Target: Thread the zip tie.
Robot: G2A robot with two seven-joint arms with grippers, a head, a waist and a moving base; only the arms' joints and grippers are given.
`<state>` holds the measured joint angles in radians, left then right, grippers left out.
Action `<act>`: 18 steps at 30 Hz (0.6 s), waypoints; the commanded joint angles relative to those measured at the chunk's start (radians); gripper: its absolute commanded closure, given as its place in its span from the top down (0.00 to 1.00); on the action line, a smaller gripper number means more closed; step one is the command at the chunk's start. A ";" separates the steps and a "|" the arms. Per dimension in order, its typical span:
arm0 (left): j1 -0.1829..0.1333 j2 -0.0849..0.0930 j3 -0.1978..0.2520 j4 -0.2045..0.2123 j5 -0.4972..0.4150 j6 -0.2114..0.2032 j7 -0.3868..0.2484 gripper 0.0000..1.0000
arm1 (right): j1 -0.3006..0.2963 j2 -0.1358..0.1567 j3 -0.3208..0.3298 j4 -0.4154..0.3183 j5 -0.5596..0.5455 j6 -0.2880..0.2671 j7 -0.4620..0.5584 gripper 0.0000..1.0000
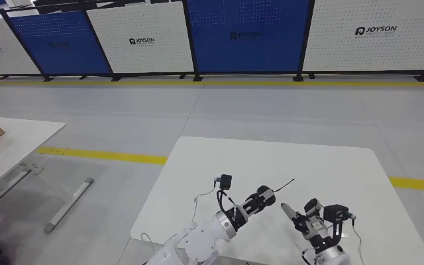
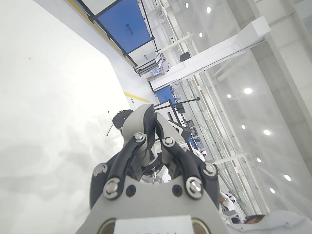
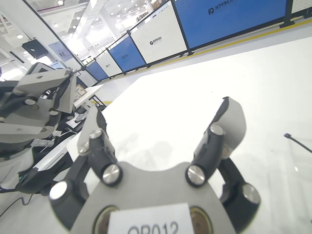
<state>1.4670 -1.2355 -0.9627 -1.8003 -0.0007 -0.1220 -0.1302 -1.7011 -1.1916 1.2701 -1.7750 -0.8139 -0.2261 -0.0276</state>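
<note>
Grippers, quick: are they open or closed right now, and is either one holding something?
Left gripper: closed tight; it pinches the thin black zip tie.
Right gripper: wide open, holding nothing.

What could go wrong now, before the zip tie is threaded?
1. The thin zip tie sticks out of the shut left gripper; a touch may push it askew.
2. The shut left gripper and the open right gripper are close together and could collide.
</note>
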 commanded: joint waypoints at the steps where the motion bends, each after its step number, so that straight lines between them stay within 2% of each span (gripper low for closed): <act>1: -0.003 -0.001 0.007 0.003 0.011 0.010 -0.005 0.00 | 0.006 0.001 -0.003 0.003 -0.027 0.003 0.012 1.00; 5: -0.015 -0.004 0.024 0.009 0.019 0.025 -0.009 0.00 | 0.016 0.001 -0.015 0.007 -0.099 0.015 0.031 1.00; 13: -0.018 -0.005 0.027 0.014 0.016 0.030 -0.005 0.00 | 0.018 0.001 -0.015 0.008 -0.101 0.019 0.029 1.00; 17: -0.025 -0.008 0.044 0.022 0.028 0.039 -0.011 0.00 | 0.024 0.000 -0.016 0.010 -0.101 0.017 0.034 1.00; 18: -0.027 -0.009 0.047 0.023 0.029 0.040 -0.012 0.00 | 0.025 0.000 -0.017 0.011 -0.111 0.023 0.033 0.92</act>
<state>1.4416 -1.2436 -0.9189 -1.7787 0.0273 -0.0830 -0.1415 -1.6772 -1.1919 1.2536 -1.7647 -0.9155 -0.2078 0.0059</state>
